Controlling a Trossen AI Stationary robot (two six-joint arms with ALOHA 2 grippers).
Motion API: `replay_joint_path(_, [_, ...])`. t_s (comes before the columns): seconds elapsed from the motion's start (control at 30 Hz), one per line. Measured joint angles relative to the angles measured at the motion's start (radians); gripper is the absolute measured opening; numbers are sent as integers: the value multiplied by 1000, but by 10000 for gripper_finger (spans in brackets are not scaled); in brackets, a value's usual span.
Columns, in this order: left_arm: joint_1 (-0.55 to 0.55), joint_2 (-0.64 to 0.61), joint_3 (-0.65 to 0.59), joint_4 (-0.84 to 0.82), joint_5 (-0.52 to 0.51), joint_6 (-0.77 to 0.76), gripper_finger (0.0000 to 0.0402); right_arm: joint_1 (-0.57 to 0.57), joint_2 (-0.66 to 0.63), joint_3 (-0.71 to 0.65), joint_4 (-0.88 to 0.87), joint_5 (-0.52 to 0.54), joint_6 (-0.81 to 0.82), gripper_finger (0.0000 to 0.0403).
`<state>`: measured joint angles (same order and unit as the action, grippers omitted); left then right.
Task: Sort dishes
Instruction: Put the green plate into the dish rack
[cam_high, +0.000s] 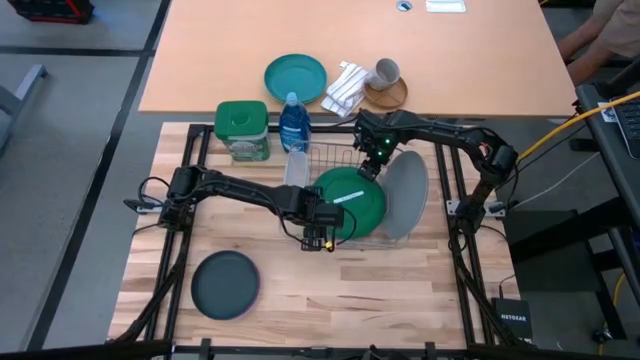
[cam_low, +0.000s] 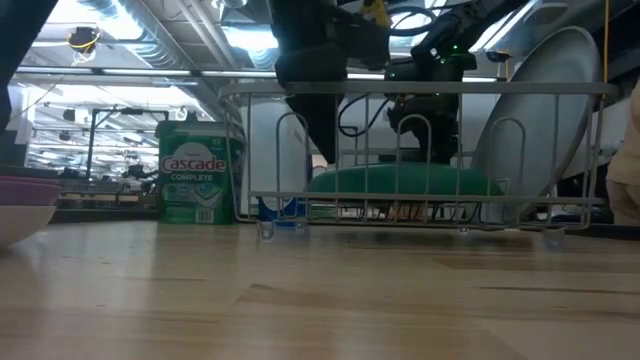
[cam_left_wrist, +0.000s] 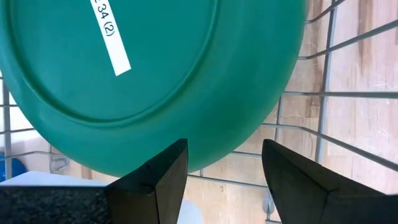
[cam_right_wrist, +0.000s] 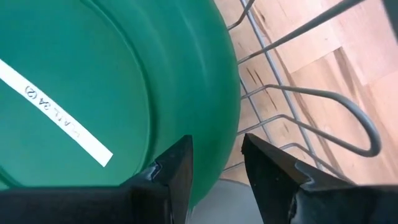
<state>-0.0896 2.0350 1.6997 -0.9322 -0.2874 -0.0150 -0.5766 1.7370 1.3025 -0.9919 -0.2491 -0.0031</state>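
— High view first: what sits around the wire rack (cam_high: 345, 160)?

— Behind it, a blue bottle (cam_high: 293, 124) and a green-lidded tub (cam_high: 242, 131). Farther back on the other table lie a teal plate (cam_high: 295, 77), a folded cloth (cam_high: 347, 88) and a mug (cam_high: 386, 72) on a wooden coaster. A dark grey plate (cam_high: 226, 284) lies flat on the near left of the wooden table (cam_high: 330, 300), well apart from the rack.

— And inside the rack?

— A green plate (cam_high: 350, 200) lies upside down with a white label on its base. A light grey plate (cam_high: 403, 195) leans on edge just beside it, at the rack's right end.

— Where are the claws?

— The left gripper (cam_left_wrist: 224, 165) is at the green plate's near edge, fingers spread apart with nothing between them. The right gripper (cam_right_wrist: 216, 158) is at the plate's far edge, fingers likewise parted with the rim showing in the gap; I cannot tell whether they touch it.

— Anything in the way?

— Rack wires run close under and beside the green plate in both wrist views. From the low view, the rack's front wall crosses in front of both plates.
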Motion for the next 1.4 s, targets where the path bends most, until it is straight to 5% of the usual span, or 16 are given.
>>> replay_joint_path(0.7, [5,0,0,5,55,-9,194,0,5,24,-92,-6,56,147])
replay_joint_path(0.97, [4,0,0,5,58,-11,194,4,6,112,-74,-102,51,147])
replay_joint_path(1.13, [4,0,0,5,59,-11,194,36,16,113,-75,14,73,147])
replay_joint_path(1.4, [4,0,0,5,59,-11,194,114,81,114,-74,55,133,147])
